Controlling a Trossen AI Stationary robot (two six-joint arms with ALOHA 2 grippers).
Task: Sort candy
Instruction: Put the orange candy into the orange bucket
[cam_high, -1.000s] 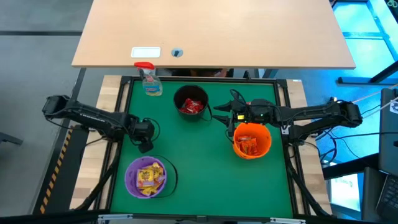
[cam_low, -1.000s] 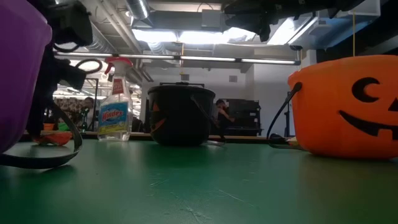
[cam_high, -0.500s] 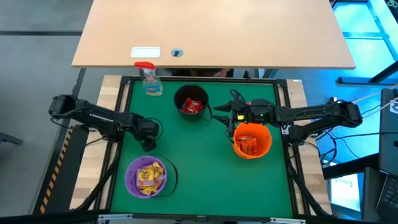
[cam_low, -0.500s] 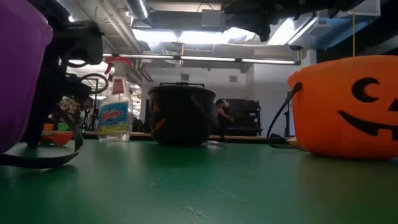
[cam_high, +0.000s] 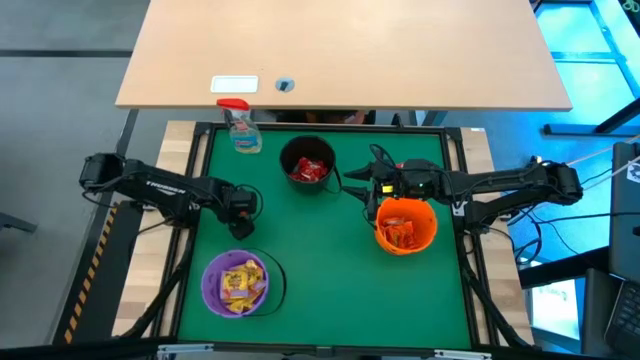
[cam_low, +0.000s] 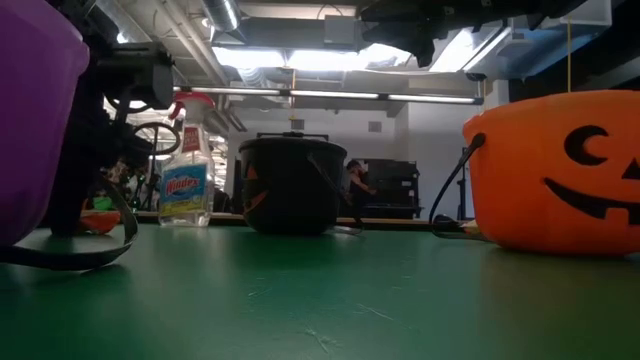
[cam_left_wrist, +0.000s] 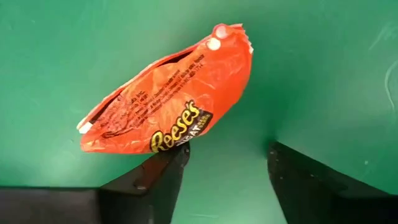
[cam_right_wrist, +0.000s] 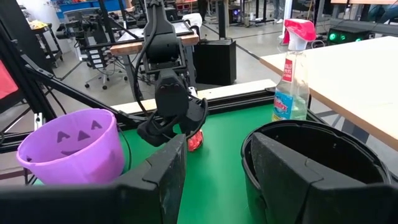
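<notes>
Just ahead of the left gripper's two dark, spread fingers lies a crinkled orange-red foil candy packet, flat on the green felt-like table mat; one finger meets its lower edge, the jaws not yet closed on it. Such a wrapper looks light, soft and slippery, probably crushable, so a gentle pinch across its plump middle seems safer than at the sealed end. Nearby stand smooth rigid plastic buckets: a purple one holding yellow packets, a black one with red sweets. Farther off, the right gripper waits open, empty, beside the orange pumpkin-faced bucket.
</notes>
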